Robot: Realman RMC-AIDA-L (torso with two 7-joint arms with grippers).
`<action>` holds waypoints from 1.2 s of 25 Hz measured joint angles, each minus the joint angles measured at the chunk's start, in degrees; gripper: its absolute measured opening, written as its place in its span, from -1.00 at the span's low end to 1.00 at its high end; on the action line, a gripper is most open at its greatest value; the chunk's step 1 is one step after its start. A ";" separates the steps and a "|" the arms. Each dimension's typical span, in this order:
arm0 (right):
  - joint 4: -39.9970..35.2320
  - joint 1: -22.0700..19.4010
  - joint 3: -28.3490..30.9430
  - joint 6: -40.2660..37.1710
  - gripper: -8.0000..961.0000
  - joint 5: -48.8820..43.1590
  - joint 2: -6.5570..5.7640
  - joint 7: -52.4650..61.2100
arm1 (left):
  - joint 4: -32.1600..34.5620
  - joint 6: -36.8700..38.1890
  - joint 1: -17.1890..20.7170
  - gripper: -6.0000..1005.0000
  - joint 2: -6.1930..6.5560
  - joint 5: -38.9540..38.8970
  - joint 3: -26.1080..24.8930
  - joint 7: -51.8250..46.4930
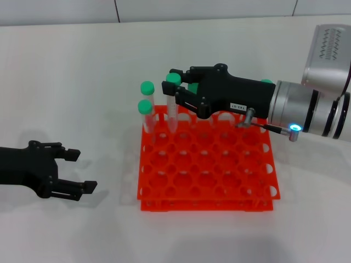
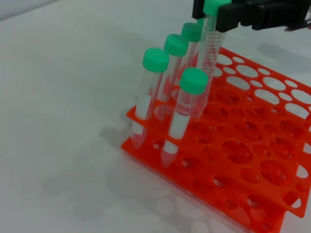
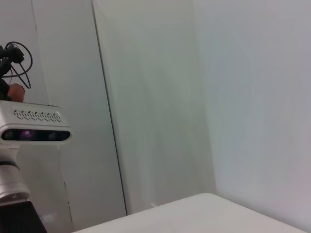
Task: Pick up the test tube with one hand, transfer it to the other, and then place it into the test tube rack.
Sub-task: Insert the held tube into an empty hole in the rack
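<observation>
The orange-red test tube rack [image 1: 219, 189] [image 2: 243, 194] stands mid-table. My right gripper [image 1: 168, 80], the labelled one, hovers over its far left corner, shut on the test tube [image 1: 172, 112] [image 2: 208, 58] just under its green cap. The tube hangs upright with its lower end just over a hole in the second row from the back. In the left wrist view those fingers [image 2: 233, 17] clamp the cap end at the top edge. My left gripper [image 1: 85, 171] rests open near the table, left of the rack, holding nothing. The right wrist view shows none of these.
Two green-capped tubes [image 1: 146, 112] [image 2: 148, 92] stand in the rack's left column, with more behind the right gripper [image 1: 193, 87]. Most holes toward the front and right hold nothing. White table surrounds the rack.
</observation>
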 joint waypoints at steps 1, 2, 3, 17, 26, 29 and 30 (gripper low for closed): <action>0.09 -0.01 0.00 0.00 -0.44 0.04 0.00 -0.04 | 0.00 0.00 0.00 0.78 0.00 0.02 0.02 0.00; 0.12 -0.04 0.00 0.00 -0.44 0.04 0.00 -0.07 | 0.01 0.00 0.00 0.78 0.00 0.07 0.06 0.00; 0.15 -0.11 -0.01 0.00 -0.44 0.04 0.00 -0.09 | 0.01 0.00 0.00 0.78 0.00 0.10 0.10 0.00; 1.57 -0.38 -0.63 -0.03 -0.44 0.04 0.00 -0.35 | -0.08 -0.40 0.00 0.78 0.00 0.23 0.77 0.00; 1.57 -0.21 -1.20 -0.06 -0.44 0.03 0.00 -0.35 | -0.43 -0.60 -0.13 0.78 0.00 0.23 0.86 0.00; 1.54 -0.05 -1.56 -0.11 -0.44 0.02 0.00 -0.35 | -0.64 -0.63 -0.27 0.78 0.00 0.23 0.86 0.00; 1.51 -0.02 -1.60 -0.12 -0.44 0.02 0.00 -0.35 | -0.64 -0.66 -0.33 0.78 0.00 0.22 0.86 0.00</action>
